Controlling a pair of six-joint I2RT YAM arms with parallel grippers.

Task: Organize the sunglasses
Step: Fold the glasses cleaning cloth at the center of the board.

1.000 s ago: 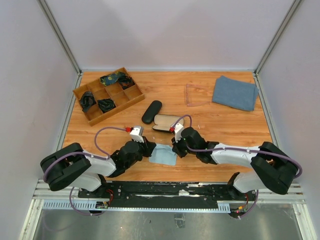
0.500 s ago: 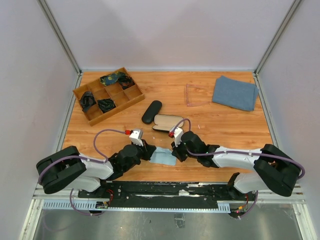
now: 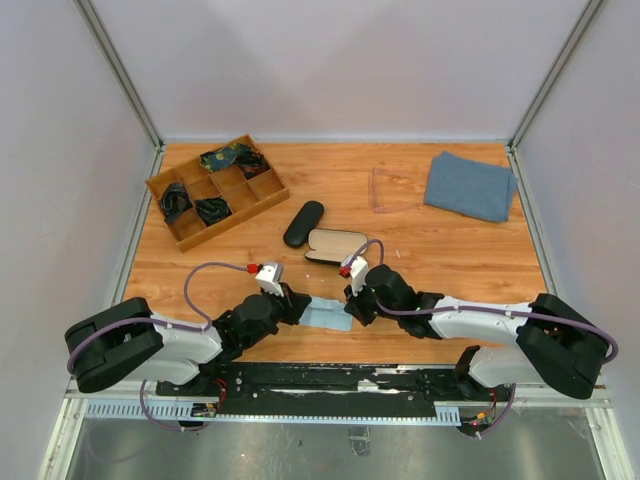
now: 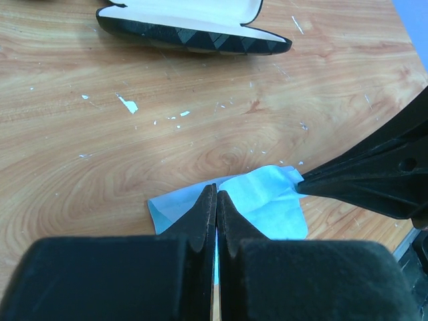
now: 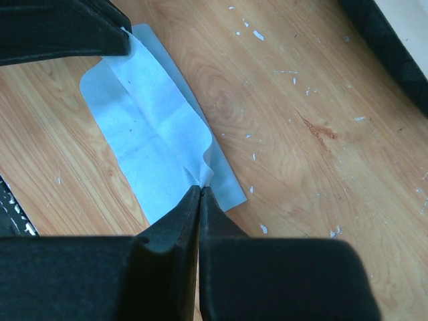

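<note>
Top view: pale pinkish sunglasses [image 3: 392, 190] lie far right, untouched. Left wrist: left hand [image 4: 215, 195] pinches the light blue cloth [image 4: 264, 197]. Right wrist: right hand [image 5: 200, 190] pinches its opposite edge — best lift both ends evenly.

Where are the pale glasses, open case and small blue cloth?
pale glasses [image 3: 394, 190]: top view, its clear middle.
open case [image 3: 335, 242]: top view, pale inner lining.
blue cloth [image 4: 264, 200]: left wrist view, flat middle.

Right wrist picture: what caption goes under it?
Right tool and left tool pinch opposite ends of the light blue cloth on the wooden table.
</note>
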